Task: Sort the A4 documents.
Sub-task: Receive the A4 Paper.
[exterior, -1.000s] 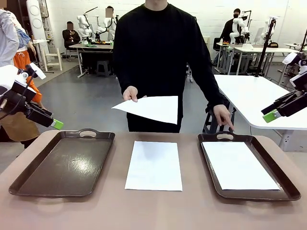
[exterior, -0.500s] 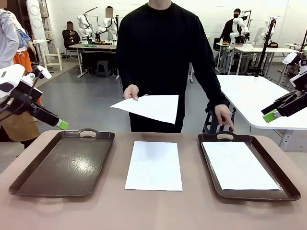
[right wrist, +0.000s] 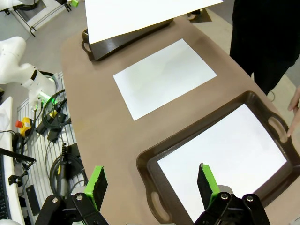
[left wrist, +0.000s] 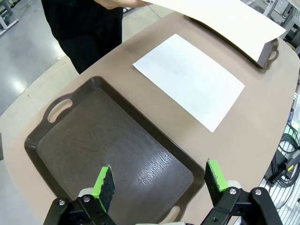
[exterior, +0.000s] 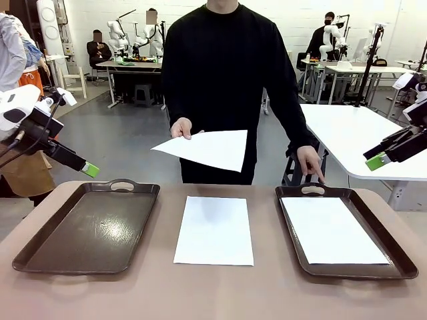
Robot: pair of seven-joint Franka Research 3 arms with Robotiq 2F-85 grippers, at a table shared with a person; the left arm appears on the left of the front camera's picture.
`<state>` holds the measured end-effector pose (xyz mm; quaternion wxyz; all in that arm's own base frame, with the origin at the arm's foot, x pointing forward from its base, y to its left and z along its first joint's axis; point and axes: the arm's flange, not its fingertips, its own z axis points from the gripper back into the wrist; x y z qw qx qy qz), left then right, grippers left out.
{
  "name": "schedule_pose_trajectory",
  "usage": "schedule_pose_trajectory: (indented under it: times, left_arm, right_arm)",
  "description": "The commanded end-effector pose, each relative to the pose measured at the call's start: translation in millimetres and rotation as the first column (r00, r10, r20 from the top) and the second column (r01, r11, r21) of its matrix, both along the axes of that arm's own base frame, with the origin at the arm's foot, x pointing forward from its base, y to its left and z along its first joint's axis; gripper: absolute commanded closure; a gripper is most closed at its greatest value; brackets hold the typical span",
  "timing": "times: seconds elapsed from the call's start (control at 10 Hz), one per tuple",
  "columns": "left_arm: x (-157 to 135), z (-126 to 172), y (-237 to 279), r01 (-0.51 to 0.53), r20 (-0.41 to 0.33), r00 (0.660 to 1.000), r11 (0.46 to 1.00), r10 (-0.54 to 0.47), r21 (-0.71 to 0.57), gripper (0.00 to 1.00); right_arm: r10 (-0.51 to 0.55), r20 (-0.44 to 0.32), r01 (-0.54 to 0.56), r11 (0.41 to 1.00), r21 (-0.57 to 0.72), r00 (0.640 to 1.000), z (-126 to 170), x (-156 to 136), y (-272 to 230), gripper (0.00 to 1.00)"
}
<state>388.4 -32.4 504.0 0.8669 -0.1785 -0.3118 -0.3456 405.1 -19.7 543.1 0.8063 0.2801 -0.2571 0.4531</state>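
I work in a robot lab. It is a big room with a smooth grey floor (exterior: 127, 140) and white walls (exterior: 280, 17). Many white tables (exterior: 353, 133) stand around, and people (exterior: 99, 50) sit at some. Beside my desk (right wrist: 103, 136) lie black cables (right wrist: 63, 161) and a red stop button (right wrist: 21, 123).

Lit brightly and evenly from overhead. Broad pale glare on the glossy floor of the left tray (exterior: 93, 230). Faint, soft shadows on the table (exterior: 213, 293) and across the far end of the middle sheet (exterior: 213, 230). Sharp near and far; bent lines toward wrist-view edges.
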Motion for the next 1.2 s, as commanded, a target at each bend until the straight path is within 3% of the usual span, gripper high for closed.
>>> schedule_pose_trajectory:
  times: [0.0, 0.1, 0.3, 0.4, 0.7, 0.9, 1.1]
  left_arm:
    - [-1, -3, 3, 0.009, 0.0, 1.0, 1.0, -0.009, -0.011, 0.0]
    - [-1, -3, 3, 0.009, 0.0, 1.0, 1.0, -0.009, -0.011, 0.0]
    - [-1, -3, 3, 0.009, 0.0, 1.0, 1.0, -0.009, -0.011, 0.0]
    - [-1, -3, 3, 0.009, 0.0, 1.0, 1.0, -0.009, -0.011, 0.0]
    - [-1, -3, 3, 0.009, 0.0, 1.0, 1.0, -0.009, -0.011, 0.0]
    - [-1, -3, 3, 0.009, 0.0, 1.0, 1.0, -0.009, -0.011, 0.0]
    - [-1, -3, 3, 0.009, 0.0, 1.0, 1.0, -0.009, -0.011, 0.0]
  right_arm:
    - [0.0, 0.0, 0.0, 1.0, 0.0, 1.0, 0, 0, 0, 0.0]
    - [-0.01, -0.041, 0.012, 0.999, 0.039, 0.999, 7, 10, 9, 0.0]
    - [-0.012, -0.196, 0.043, 0.986, 0.159, 0.981, 1, 30, 41, 0.0]
    - [0.006, -0.305, 0.056, 0.98, 0.192, 0.952, -8, 39, 60, 0.0]
    - [-0.038, -0.529, 0.19, 0.953, 0.237, 0.848, -32, 66, 108, 0.0]
    - [-0.074, -0.642, 0.31, 0.914, 0.263, 0.763, -49, 83, 137, 0.0]
    - [-0.117, -0.69, 0.417, 0.863, 0.286, 0.715, -66, 93, 162, 0.0]
